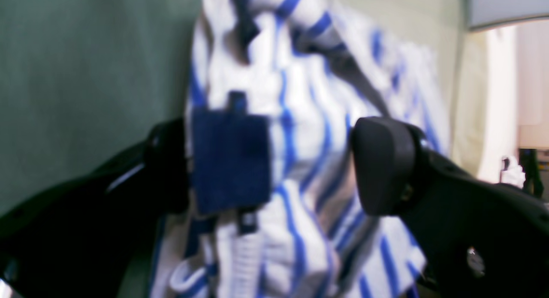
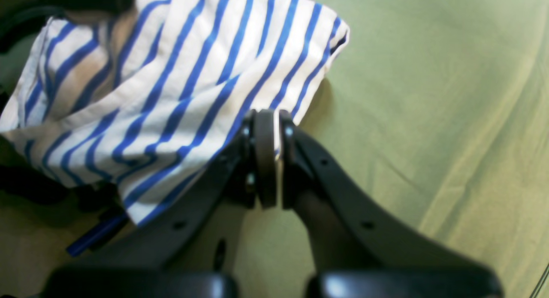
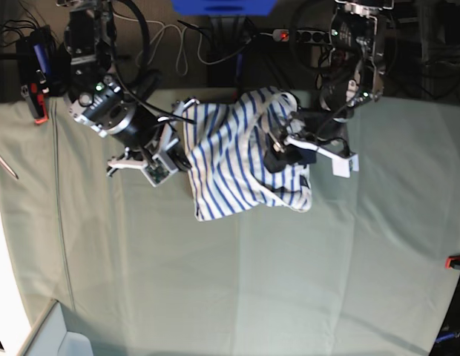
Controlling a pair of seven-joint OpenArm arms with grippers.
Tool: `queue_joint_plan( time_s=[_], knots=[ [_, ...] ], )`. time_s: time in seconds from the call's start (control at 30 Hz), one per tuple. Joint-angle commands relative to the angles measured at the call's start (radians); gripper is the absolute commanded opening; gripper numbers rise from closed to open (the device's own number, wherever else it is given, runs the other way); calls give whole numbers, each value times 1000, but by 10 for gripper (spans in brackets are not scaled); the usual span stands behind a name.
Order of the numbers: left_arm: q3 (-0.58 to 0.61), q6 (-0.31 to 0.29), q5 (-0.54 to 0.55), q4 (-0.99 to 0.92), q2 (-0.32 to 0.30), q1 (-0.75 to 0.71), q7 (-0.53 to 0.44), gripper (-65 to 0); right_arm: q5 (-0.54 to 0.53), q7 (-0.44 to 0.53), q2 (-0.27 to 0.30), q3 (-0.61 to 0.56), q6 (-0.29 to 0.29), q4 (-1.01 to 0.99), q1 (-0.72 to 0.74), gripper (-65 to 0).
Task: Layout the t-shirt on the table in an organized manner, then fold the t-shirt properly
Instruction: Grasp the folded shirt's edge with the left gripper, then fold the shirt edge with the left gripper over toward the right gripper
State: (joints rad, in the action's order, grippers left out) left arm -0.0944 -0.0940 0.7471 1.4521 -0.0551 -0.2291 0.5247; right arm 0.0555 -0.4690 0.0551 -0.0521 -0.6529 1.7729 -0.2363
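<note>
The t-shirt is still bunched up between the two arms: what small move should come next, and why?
Probably the left tool should close on the cloth by the dark neck tag. Its jaws stand open around the t-shirt, while the right tool is already shut on an edge. With both ends held, the arms could spread the shirt over the table.

Soft cloth t-shirt [image 3: 230,159], matt table [image 3: 237,289]
</note>
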Motion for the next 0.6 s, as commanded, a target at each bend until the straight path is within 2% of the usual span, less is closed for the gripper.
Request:
queue_joint_plan(
  time_s=[0.0,0.43,0.5,0.57],
  knots=[
    [-3,-8,12,12,-2,6,-7,-115,-13,26,1,2,9,17,4,-650],
    [-8,-3,12,-32,-28,38,-5,-118,-10,26,2,2,9,17,4,-650],
    [-1,-3,12,-77,-30,66,-5,-154,-10,26,2,2,9,17,5,-650],
    [0,-8,12,-113,-30,90,-5,-241,-10,26,2,2,9,17,5,-650]
  ],
)
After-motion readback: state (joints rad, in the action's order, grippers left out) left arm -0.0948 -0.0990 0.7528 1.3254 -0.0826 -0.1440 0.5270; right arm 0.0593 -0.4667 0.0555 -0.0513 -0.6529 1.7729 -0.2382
